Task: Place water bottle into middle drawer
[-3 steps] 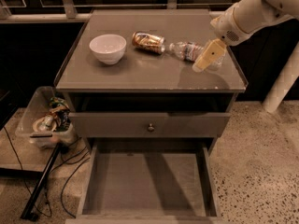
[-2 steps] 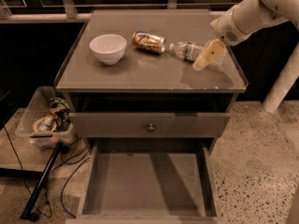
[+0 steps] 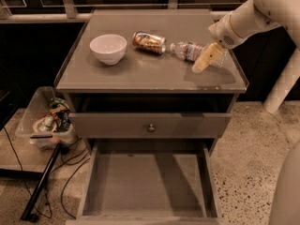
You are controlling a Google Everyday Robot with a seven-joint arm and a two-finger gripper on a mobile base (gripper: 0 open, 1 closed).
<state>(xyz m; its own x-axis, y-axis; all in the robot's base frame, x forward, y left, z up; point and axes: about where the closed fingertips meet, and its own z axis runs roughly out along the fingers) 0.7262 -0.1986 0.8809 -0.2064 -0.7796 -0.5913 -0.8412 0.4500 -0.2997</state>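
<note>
We log one white arm (image 3: 267, 6) entering at the upper right corner of the frame, slanting down and to the left. Below it the wrist (image 3: 228, 32) is a thick white cuff with a dark spot on its side. The gripper (image 3: 205, 59) hangs off that, upper right of centre, pale yellow, tilted, tip pointing down-left.

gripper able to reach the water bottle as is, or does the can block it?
Probably yes. The gripper hangs right over the water bottle, at its base end. The can lies beyond the cap end, out of the way.
</note>
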